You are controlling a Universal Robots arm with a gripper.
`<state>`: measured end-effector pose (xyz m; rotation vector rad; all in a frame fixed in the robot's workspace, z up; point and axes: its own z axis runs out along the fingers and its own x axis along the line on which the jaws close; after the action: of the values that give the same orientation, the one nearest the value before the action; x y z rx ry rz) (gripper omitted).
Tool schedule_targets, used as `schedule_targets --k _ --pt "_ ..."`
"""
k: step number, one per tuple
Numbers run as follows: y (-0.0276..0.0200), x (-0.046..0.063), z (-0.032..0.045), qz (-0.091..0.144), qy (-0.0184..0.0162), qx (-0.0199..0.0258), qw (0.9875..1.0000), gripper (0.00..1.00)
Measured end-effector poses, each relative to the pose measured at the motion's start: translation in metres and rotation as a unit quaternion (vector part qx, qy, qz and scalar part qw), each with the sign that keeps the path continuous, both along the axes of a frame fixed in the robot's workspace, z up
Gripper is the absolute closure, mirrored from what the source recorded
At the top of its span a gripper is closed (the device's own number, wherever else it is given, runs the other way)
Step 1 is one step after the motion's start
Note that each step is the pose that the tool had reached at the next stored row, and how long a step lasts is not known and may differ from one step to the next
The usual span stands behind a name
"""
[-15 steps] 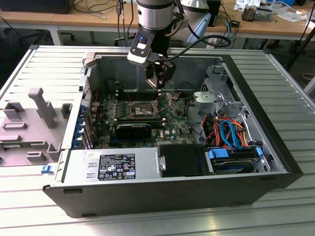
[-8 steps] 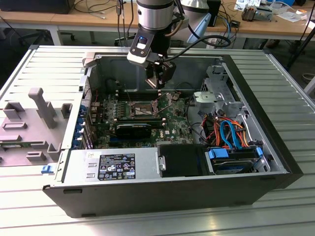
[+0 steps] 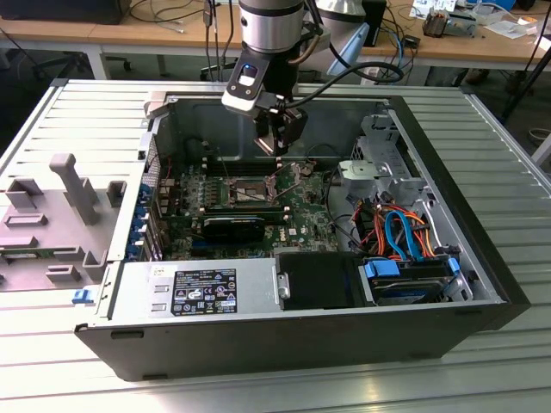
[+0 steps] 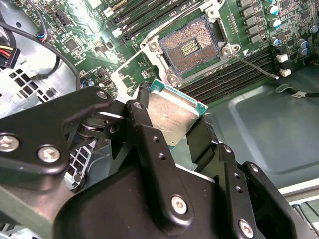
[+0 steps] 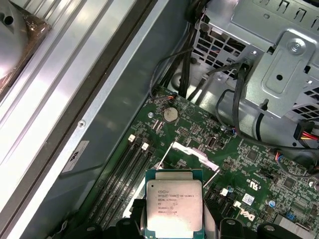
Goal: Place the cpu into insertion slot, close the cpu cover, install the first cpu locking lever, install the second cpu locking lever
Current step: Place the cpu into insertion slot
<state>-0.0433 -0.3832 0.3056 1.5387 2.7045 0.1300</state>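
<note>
Workshop bench of ribbed metal (image 3: 77, 112), an open computer case (image 3: 258, 344) lying on it, and we're looking inside. The cpu (image 4: 172, 117) is pinched by its edges between the black fingers (image 4: 142, 124), silver top turned toward the wrist, held flat, I'd say so it can go down square. It hangs clear of the green board (image 3: 301, 225), touching nothing below. Just beyond it sits the insertion slot (image 4: 192, 47), bare and dark-centred, between the rows of memory slots (image 4: 234, 74). The cpu cover (image 5: 192, 152) stands tipped up off the slot, and a thin locking lever (image 4: 254, 67) is swung out to the side. My read: that leaves the way in open. The gripper (image 3: 277, 144) is narrowed right down onto the chip. The arm drops in steeply from over the case's far wall, wrist pointing down at the board, hovering near the slot and, as best I can judge, not yet squarely over it.
</note>
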Motion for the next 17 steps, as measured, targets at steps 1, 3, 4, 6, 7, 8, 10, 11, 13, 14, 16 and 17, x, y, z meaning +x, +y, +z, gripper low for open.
schedule_targets --k 1,3,4,6,7,8,10,11,13,14,16,17 --pt "0.0000 0.0000 -0.0001 -0.001 0.0000 0.0000 1.0000 0.45" --pt "0.0000 0.0000 -0.0001 -0.002 0.0000 0.0000 1.0000 0.45" --pt "0.0000 0.0000 -0.0001 -0.002 0.0000 0.0000 1.0000 0.45" --pt "0.0000 0.0000 -0.0002 -0.003 0.0000 0.0000 1.0000 0.45" --pt "0.0000 0.0000 -0.0003 -0.005 0.0000 0.0000 1.0000 0.45" --pt "0.0000 0.0000 -0.0003 -0.005 0.0000 0.0000 1.0000 0.45" --pt "0.0000 0.0000 -0.0004 -0.007 0.0000 0.0000 1.0000 0.45" --pt "0.0000 0.0000 -0.0005 -0.007 0.0000 0.0000 1.0000 0.45" --pt "0.0000 0.0000 -0.0006 -0.009 0.0000 0.0000 1.0000 0.45" --pt "0.0000 0.0000 -0.0006 -0.010 0.0000 0.0000 1.0000 0.45" --pt "0.0000 0.0000 -0.0007 -0.012 0.0000 0.0000 0.9999 0.45" --pt "0.0000 0.0000 -0.0008 -0.013 0.0000 0.0000 0.9999 0.45"
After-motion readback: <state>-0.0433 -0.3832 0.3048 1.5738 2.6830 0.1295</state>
